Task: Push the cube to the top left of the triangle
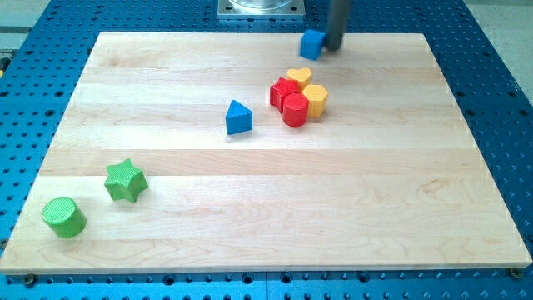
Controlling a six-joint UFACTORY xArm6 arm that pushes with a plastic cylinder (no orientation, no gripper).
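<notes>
A blue cube [311, 44] sits near the board's top edge, right of centre. My tip [333, 47] is right next to the cube's right side, touching or nearly touching it. A blue triangle [238, 117] lies near the board's middle, down and to the left of the cube.
A cluster lies right of the triangle: a red block [283, 92], a red cylinder [295, 110], a yellow heart [299, 77] and a yellow hexagon [316, 99]. A green star [125, 181] and a green cylinder [64, 217] sit at the lower left. The wooden board [350, 200] lies on a blue perforated table.
</notes>
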